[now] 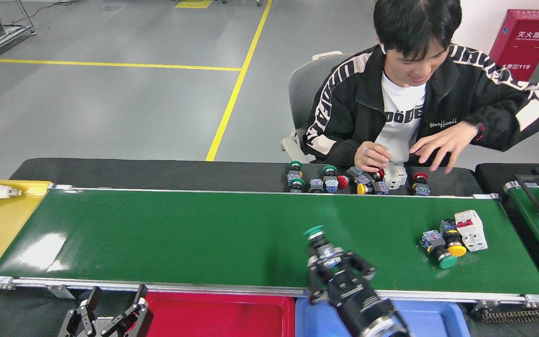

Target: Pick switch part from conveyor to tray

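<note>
Carry step: right gripper (328,262) clamped on the green-capped pushbutton switch part (318,238), held over the glossy green conveyor (204,234); next needs release over the red plastic tray (438,318); left gripper (110,306) fingers spread, empty.

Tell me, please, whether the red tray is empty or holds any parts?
Empty, as far as visible: the red tray shows only bare red floor; its near edge is cut off.

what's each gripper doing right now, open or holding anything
Left gripper: open, empty, low by the red tray.
Right gripper: shut on the green-capped switch part, over the conveyor.
</note>
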